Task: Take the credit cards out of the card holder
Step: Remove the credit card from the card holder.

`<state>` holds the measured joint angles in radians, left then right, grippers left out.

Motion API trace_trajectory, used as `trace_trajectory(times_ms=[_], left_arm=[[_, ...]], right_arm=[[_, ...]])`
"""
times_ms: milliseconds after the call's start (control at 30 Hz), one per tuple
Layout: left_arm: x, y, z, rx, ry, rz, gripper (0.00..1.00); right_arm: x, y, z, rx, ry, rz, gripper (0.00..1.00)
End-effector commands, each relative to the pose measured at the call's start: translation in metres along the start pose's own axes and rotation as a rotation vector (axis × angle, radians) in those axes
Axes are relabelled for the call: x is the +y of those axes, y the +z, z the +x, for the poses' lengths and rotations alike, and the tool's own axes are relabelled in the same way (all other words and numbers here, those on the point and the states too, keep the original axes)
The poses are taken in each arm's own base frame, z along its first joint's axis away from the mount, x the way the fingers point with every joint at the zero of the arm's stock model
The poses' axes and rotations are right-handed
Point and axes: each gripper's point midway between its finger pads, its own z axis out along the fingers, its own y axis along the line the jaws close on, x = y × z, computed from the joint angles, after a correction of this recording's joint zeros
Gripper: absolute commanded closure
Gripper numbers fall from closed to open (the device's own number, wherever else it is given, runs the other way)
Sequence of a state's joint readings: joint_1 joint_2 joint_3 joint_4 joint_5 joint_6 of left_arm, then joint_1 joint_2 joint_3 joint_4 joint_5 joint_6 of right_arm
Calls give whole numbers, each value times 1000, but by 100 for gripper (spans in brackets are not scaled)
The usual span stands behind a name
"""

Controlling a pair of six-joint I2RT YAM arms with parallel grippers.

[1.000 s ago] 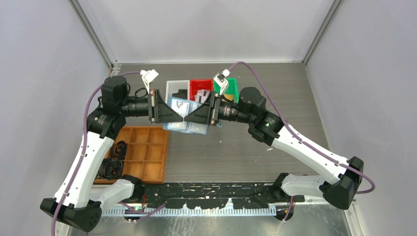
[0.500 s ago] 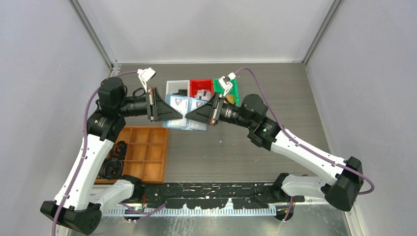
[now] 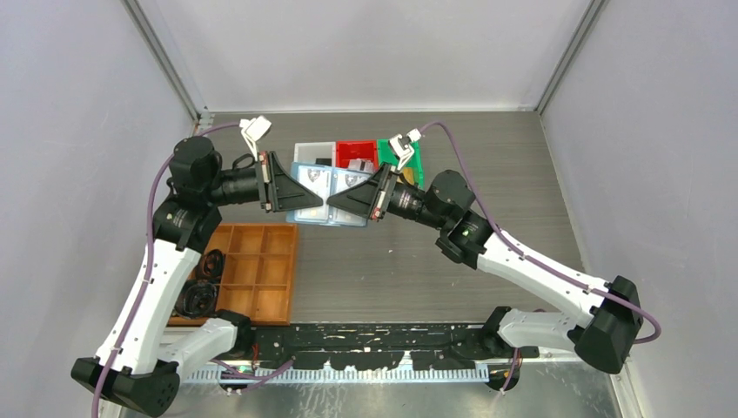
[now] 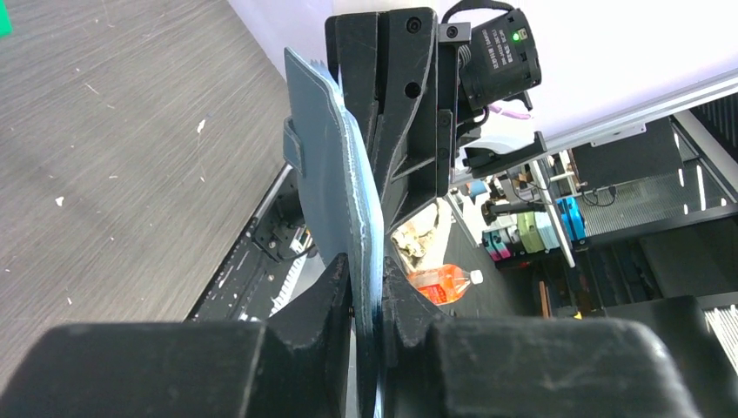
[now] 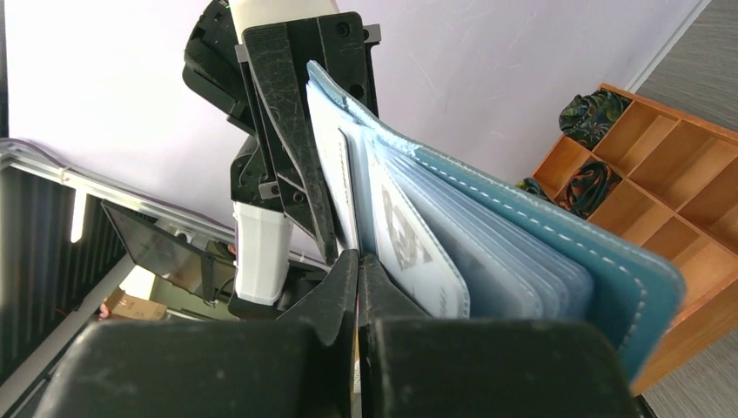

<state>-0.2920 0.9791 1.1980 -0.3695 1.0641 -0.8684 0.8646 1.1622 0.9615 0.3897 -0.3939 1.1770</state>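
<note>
The right claw (image 5: 357, 274) has just pinched shut on what looks like a pale credit card (image 5: 329, 165). The left claw (image 4: 370, 279) clamps the card holder (image 3: 335, 181), aloft toward twelve o'clock, so pulling can likely begin.

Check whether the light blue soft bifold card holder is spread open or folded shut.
Spread open: the light blue card holder shows both inner panels from above, cards in pockets.

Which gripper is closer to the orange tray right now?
Left. The left gripper is just beyond the tray's far edge; the right gripper faces it from farther right. Both pinch the card holder.
</note>
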Motion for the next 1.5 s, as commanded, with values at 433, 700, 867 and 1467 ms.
trace_trajectory(times_ms=[433, 700, 867, 1467], left_arm=[[-29, 0, 0, 16, 59, 92, 89], [-26, -1, 1, 6, 72, 71, 90], [-23, 0, 0, -7, 84, 54, 89], [-19, -3, -12, -101, 104, -23, 87]], right_arm=[[18, -3, 9, -47, -73, -74, 72], [21, 7, 13, -28, -82, -77, 74], [15, 8, 10, -48, -76, -34, 89], [-5, -17, 0, -173, -63, 43, 77]])
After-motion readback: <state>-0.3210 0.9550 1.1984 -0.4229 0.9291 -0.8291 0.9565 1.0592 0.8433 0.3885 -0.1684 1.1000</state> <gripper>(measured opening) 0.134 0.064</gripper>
